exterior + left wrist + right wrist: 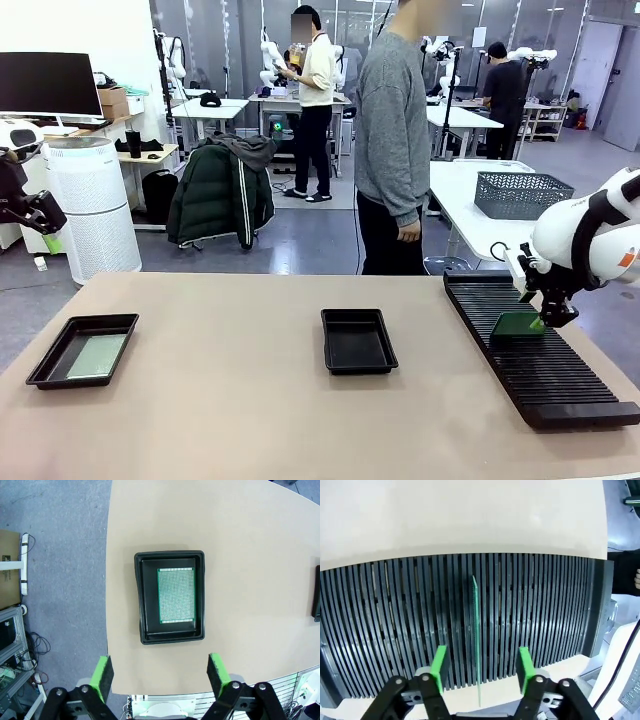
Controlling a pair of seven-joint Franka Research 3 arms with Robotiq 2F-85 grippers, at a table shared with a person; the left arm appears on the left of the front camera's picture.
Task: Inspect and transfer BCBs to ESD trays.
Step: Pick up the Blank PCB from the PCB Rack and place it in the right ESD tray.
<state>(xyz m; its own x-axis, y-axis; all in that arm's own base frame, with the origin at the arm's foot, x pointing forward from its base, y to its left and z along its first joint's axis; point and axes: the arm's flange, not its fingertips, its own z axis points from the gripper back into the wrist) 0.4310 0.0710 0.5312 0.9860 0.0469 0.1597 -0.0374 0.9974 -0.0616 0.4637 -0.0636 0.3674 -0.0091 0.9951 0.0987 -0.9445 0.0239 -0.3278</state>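
- Now, the right tool stood part-spread, its pads flanking an upright BCB in the slotted rack, touching neither face.
- The left tool gaped wide, holding nothing; straight ahead of it a second BCB lay flat in an ESD tray on the desk.
- Print on a carton was too small to read.
- The right arm bent downward over the rack.

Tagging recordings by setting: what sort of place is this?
Probably an electronics-handling lab: a slotted rack holding a circuit board, black trays on the table, and more workbenches on the open floor behind.
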